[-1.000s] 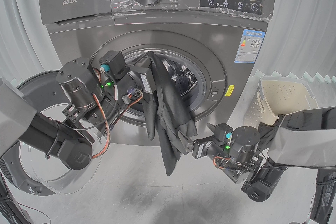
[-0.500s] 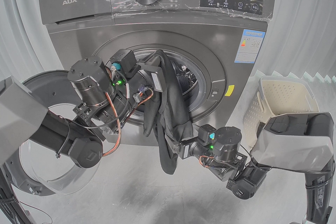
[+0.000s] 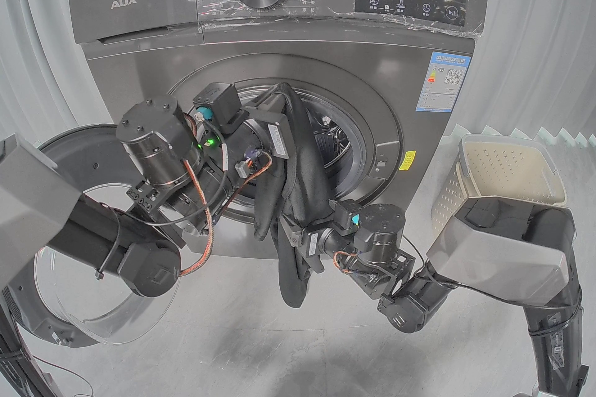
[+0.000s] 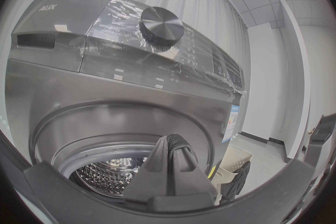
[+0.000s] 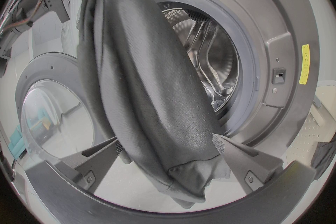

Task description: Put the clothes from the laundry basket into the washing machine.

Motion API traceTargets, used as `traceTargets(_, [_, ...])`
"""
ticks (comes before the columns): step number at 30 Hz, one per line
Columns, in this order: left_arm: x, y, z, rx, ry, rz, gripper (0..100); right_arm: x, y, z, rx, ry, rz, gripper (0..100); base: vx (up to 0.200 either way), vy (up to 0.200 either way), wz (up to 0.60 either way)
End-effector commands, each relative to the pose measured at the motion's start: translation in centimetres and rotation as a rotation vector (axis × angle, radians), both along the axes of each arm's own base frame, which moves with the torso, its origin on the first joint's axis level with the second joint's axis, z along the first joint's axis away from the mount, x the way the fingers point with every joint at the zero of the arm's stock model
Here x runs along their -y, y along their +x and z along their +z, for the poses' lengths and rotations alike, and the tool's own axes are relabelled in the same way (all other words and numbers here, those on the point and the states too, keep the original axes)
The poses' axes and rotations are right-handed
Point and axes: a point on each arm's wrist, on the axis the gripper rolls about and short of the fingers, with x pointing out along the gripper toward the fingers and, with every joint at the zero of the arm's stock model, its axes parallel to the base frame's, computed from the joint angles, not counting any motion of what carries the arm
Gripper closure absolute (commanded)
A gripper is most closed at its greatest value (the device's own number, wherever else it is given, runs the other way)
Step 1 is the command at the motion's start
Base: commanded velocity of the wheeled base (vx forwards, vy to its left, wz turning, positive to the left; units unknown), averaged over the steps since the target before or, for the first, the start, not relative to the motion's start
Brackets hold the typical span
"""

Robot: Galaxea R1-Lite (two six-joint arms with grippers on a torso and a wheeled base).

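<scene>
The round door (image 3: pixel 68 243) stood open at the far left, its middle partly hidden behind the left arm. The left gripper (image 4: pixel 170 146) was in front of the drum mouth, its fingers (image 4: pixel 154 172) pinched tight on the top fold of a dark garment (image 3: pixel 301 187). The garment hung down outside the washing machine (image 3: pixel 372 63) and hid part of the drum (image 3: pixel 338 138). Lower down, the right gripper (image 5: pixel 168 142) had its fingers spread wide, with the garment's hem hanging between them, unclamped.

Clear film (image 3: pixel 397 23) wrapped the control panel, blurring its markings. A blue label (image 3: pixel 442 80) and a yellow sticker (image 3: pixel 407 160) sat right of the opening, their print too small to read.

Farthest right, the right arm hid the lower half of the laundry basket (image 3: pixel 509 169). A dark cloth (image 4: pixel 239 179) draped over its rim.
</scene>
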Motion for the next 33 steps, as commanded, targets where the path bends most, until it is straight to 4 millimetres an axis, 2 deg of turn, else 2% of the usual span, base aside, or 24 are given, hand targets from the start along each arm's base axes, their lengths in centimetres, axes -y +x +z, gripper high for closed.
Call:
traceTargets(1, [-0.8,-1.1,1.8,0.035,-0.027,-0.001,100,-0.7,1.2,-0.9,0.013,0.009,-0.008,0,0.0,0.0,0.0])
traceTargets(6, [-1.8,-2.6,3.1,0.051,-0.039,-0.002,100,-0.6,1.7,-0.6,0.02,0.017,-0.017,0,0.0,0.0,0.0])
traceTargets(13, [-1.8,-4.6,2.4,0.022,-0.017,-0.038,100,-1.0,2.5,-0.1,0.052,0.042,-0.02,0,0.0,0.0,0.0])
traceTargets(20, [-1.2,-4.8,2.2,0.018,-0.014,-0.055,100,-2.3,3.4,-0.1,0.062,0.047,-0.002,0,0.0,0.0,0.0])
traceTargets(29, [-1.5,-4.8,1.9,0.008,-0.004,-0.05,100,-2.4,4.0,-0.8,0.071,0.054,-0.015,0,0.0,0.0,0.0])
traceTargets(30, [-1.5,-4.8,1.8,0.006,-0.005,-0.049,100,-2.3,4.1,-0.7,0.072,0.055,-0.018,100,0.0,0.0,0.0])
traceTargets(33, [-1.7,-4.8,1.6,-0.002,0.003,-0.045,100,-2.2,4.1,-0.6,0.073,0.056,-0.022,100,0.0,0.0,0.0])
